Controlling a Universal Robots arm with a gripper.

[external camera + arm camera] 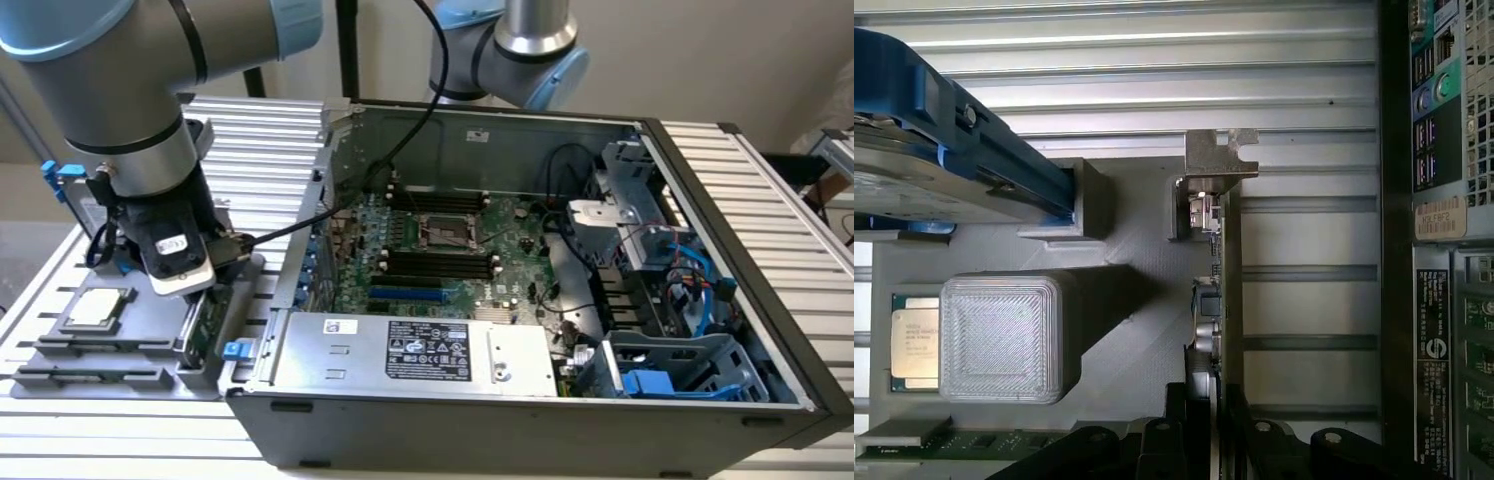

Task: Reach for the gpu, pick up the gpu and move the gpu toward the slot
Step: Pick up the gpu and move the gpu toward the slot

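The gpu (pixel 1219 300) stands on edge in the grey holder tray (pixel 1124 330), dark and thin, its silver end bracket (pixel 1219 160) against a post of the tray. My gripper (pixel 1216 445) straddles the card's near end, with a black finger pressed against each face, shut on it. In the exterior view the gripper (pixel 187 290) is down at the tray's right edge over the gpu (pixel 200 325), left of the open computer case. The blue expansion slots (pixel 407 295) lie on the green motherboard inside the case.
The tray (pixel 134 350) also holds a silver hard drive with blue rails (pixel 924 160), a square processor chip (pixel 914 340) and a memory stick (pixel 954 440). The case wall (pixel 300 260) rises just right of the tray. A silver power supply (pixel 414 350) fills the case's front.
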